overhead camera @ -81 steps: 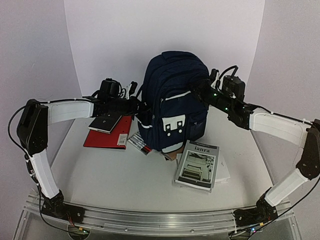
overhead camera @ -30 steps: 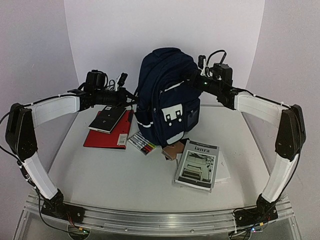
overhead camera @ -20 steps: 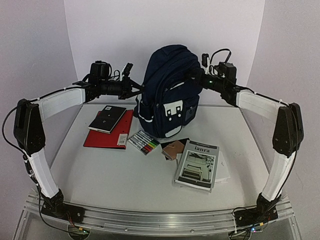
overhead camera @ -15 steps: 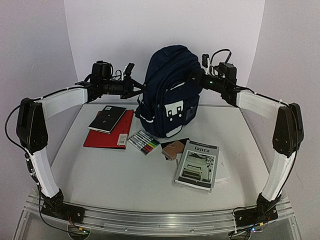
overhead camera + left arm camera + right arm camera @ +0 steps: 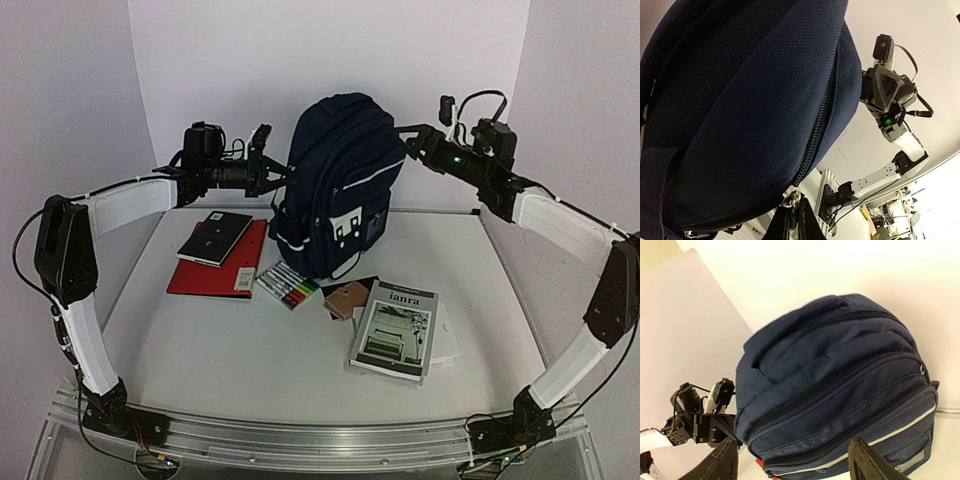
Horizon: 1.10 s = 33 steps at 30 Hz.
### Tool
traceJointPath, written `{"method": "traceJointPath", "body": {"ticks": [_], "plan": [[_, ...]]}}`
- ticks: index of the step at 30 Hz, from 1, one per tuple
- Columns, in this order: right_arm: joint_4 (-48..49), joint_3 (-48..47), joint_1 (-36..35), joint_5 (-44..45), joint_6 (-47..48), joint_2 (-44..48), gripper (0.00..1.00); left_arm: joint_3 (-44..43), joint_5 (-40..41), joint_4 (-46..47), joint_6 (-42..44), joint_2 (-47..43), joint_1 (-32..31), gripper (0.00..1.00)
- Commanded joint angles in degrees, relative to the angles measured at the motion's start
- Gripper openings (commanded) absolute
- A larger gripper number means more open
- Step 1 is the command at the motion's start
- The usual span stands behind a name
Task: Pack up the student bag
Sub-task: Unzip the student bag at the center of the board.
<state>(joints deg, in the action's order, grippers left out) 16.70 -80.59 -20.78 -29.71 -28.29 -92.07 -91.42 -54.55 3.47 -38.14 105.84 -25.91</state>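
Student bag (image 5: 340,190) stands upright at 12 o'clock on table (image 5: 220,340). Left pincer (image 5: 272,174) is fully closed, pinching the bag's 9 o'clock side. Right pincer (image 5: 410,137) is spread wide and empty, just off the bag's 2 o'clock shoulder.

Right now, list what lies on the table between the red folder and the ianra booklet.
The top view shows a pack of coloured markers and a small brown item, both just in front of the student bag.
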Motion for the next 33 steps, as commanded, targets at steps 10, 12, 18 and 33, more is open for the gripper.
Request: {"method": "traceJointPath", "body": {"ticks": [10,12,18,33], "plan": [[-6.7,-1.4,-15.2,0.0,-4.5,1.3,0.71,2.0,-4.7,2.7,1.5,-2.4,-0.4,0.0],[-6.7,-2.4,-16.8,0.0,-5.5,-0.7,0.71,2.4,-4.8,1.7,2.2,-2.7,-0.6,0.0],[-3.3,-3.2,-18.8,-0.3,-11.2,-5.8,0.64,4.3,-2.1,-6.0,6.8,-4.6,-0.7,0.01],[-0.8,-2.4,-23.8,10.1,-12.2,-8.6,0.49,11.4,10.1,-15.5,17.6,-14.4,0.2,0.47]]}}
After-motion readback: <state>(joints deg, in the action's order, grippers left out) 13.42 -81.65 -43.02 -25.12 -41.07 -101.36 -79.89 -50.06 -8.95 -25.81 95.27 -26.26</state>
